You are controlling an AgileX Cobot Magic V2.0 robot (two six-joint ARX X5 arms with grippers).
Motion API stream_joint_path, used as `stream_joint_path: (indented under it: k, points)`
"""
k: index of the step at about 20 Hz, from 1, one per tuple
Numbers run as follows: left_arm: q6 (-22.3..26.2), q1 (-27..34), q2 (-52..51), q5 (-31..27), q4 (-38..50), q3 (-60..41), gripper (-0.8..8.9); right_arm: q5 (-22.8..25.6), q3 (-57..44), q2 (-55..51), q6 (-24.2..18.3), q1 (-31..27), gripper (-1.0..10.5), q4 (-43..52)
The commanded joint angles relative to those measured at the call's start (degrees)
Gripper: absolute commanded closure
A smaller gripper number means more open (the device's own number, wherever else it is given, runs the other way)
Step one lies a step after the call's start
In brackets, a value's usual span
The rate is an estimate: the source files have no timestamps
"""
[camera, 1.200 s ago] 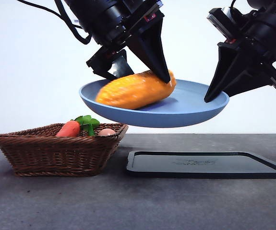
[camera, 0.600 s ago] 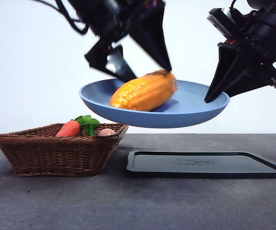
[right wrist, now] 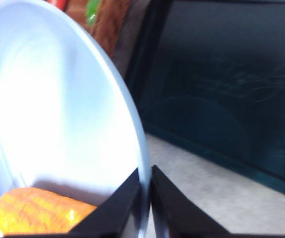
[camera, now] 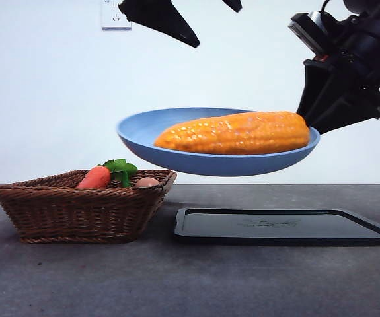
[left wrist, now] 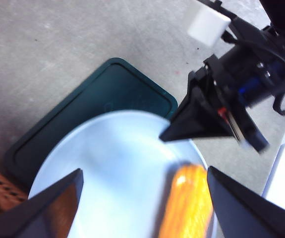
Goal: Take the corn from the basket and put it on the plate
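Corn lies on plate beside right gripper.

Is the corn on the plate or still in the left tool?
On the plate: the corn lies across the plate; the left tool is open above it.

I can't read any words or numbers here. The black tray on the table has a faint raised mark in its middle, maybe a brand name, but it is too dim for me to read.
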Motion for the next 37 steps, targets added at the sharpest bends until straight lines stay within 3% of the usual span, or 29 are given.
stream_joint_path:
  k: [1,10,21,25,29,37]
  points:
    - [0.5,-0.2,0.2,0.2,-0.9,2.9,4.07,-0.1,1.3,0.7,0.5,-1.9,9.4,1.1]
    - [0.1,-0.2,0.2,0.2,-2.1,5.0,4.08,1.3,2.8,10.7,0.8,-12.2,9.4,7.4]
    - [-0.1,-0.2,0.2,0.2,-1.7,5.0,4.08,0.8,8.3,25.7,0.6,-14.3,9.4,9.2]
    - [-0.1,-0.2,0.2,0.2,-1.7,5.0,4.08,-0.6,8.3,25.8,0.6,-14.3,9.4,8.3]
    - [-0.1,-0.2,0.2,0.2,-1.8,5.0,4.07,-0.5,8.3,25.8,0.5,-14.3,7.6,6.9]
    - [-0.1,-0.2,0.2,0.2,-3.0,5.0,4.07,-0.2,8.4,16.9,-1.8,-15.9,7.5,2.5]
